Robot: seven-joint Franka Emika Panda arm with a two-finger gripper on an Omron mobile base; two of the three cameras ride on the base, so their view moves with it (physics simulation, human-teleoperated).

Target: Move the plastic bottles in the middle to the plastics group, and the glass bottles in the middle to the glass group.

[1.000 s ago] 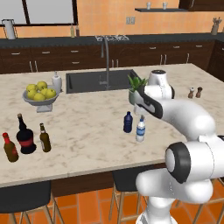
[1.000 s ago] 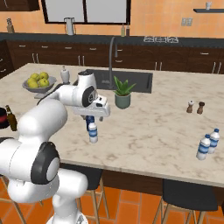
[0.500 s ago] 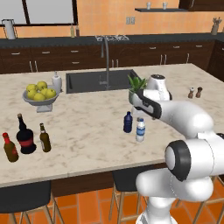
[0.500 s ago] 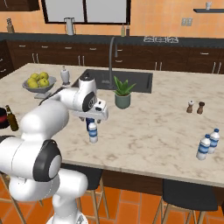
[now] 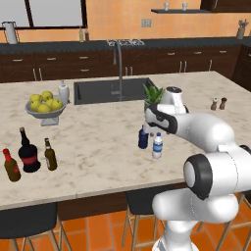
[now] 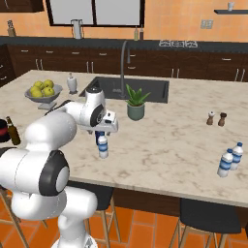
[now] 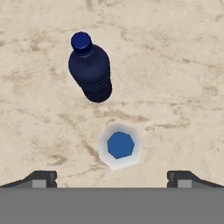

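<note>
Two plastic bottles stand mid-counter: a squat dark blue bottle (image 5: 142, 138) (image 6: 99, 136) (image 7: 91, 72) and a pale bottle with a blue cap (image 5: 157, 146) (image 6: 102, 147) (image 7: 120, 145). My gripper (image 5: 154, 131) (image 6: 104, 132) (image 7: 113, 179) hangs open just above the pale bottle, its fingertips (image 7: 41, 178) wide apart and nothing between them. A slim olive-brown glass bottle (image 5: 49, 154) (image 6: 12, 131) stands at the far left beside the glass group: a black bottle with a red label (image 5: 28, 152) and a brown bottle with a red cap (image 5: 11, 165). The plastics group (image 6: 230, 159), two pale bottles, stands at the right front.
A potted plant (image 5: 153, 95) (image 6: 135, 104) stands just behind the hand, by the sink (image 5: 110, 89). A fruit bowl (image 5: 45, 109) and a soap dispenser (image 5: 63, 92) are at the back left. Salt and pepper shakers (image 5: 218, 104) (image 6: 216, 118) sit to the right.
The hand has come down a little over the pale bottle. The bottles have not moved and the jaws have stayed open.
</note>
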